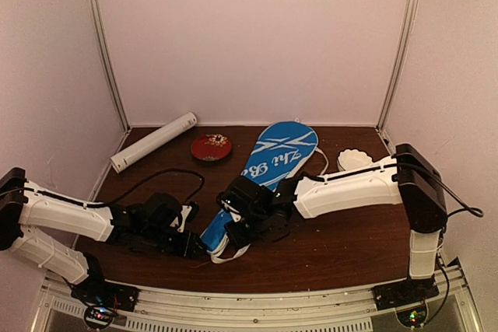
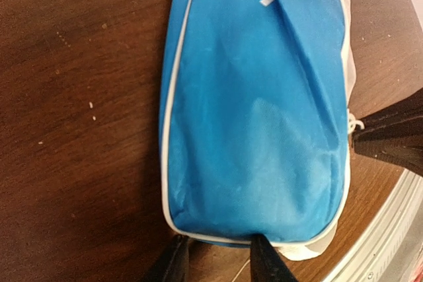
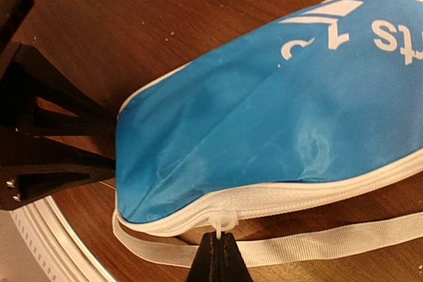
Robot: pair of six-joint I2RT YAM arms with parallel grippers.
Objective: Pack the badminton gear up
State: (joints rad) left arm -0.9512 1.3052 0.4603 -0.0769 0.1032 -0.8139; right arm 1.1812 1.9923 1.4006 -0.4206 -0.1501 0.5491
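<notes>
The blue racket bag (image 1: 272,162) with white lettering lies slanted across the middle of the brown table. Its narrow end (image 2: 258,183) points at the near edge. My left gripper (image 2: 220,259) meets that end head-on, its jaws part-way closed on the white-piped edge of the bag. From the bag's right side my right gripper (image 3: 220,246) is shut on the small white zipper pull (image 3: 223,221), which sits on the white zipper (image 3: 310,193) close to the narrow end. In the top view the two grippers (image 1: 204,248) (image 1: 233,232) sit close together. A long white tube (image 1: 153,141) lies at the back left.
A small red round dish (image 1: 211,147) sits to the left of the bag's wide end, and a white scalloped bowl (image 1: 354,159) sits at the right beside my right arm. The bag's white strap (image 3: 317,246) trails on the table under the zipper. The table's metal front rail (image 2: 390,229) is just in front of the grippers.
</notes>
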